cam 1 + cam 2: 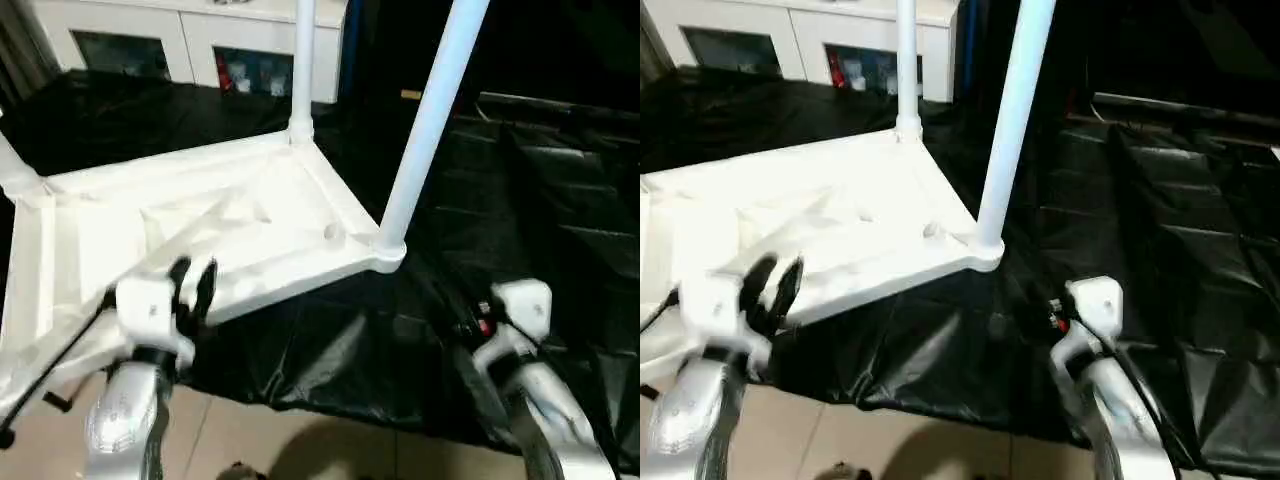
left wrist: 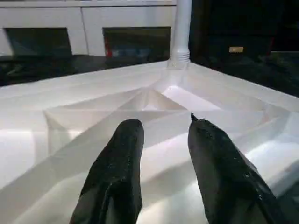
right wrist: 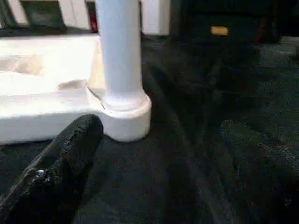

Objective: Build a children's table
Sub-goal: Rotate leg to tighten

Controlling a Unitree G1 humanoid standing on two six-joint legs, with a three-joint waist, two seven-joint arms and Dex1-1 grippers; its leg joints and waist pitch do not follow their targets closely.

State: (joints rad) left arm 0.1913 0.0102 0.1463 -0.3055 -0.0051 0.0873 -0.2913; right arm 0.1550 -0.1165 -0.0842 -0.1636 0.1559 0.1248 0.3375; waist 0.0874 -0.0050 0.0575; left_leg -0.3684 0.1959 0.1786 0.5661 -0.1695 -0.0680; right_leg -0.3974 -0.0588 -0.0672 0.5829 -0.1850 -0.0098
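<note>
Centrally, the table top [image 1: 200, 235] lies upside down on a black sheet [image 1: 540, 230] spread over the floor, its ribbed underside facing up. Two legs stand upright in corner sockets: a near-right leg [image 1: 425, 120] and a far leg [image 1: 302, 70]; both are cut off by the picture's upper edge. A third leg [image 1: 15, 170] shows at the far-left corner, mostly cropped by the left edge.

Edges: the top's near rim runs diagonally from the near-right socket [image 1: 388, 252] toward the left claw [image 1: 193, 285]; its left part runs out of the picture. To the right of the near-right leg the sheet is open and bare. The sheet's near edge gives way to pale floor tiles [image 1: 300, 440].

Left claw: released, two black fingers [image 2: 117, 172] parted, hovering above the top's underside near the near rim, grasping nothing.

Right claw [image 3: 60, 163]: one black finger shows, just near of the near-right socket [image 3: 126, 116] and apart from it; it is released, grasping nothing. The right arm [image 1: 520, 340] sits low at right, over the sheet.

Far background: a white cabinet [image 1: 190, 40] with glass doors, contents too dim to make out.
</note>
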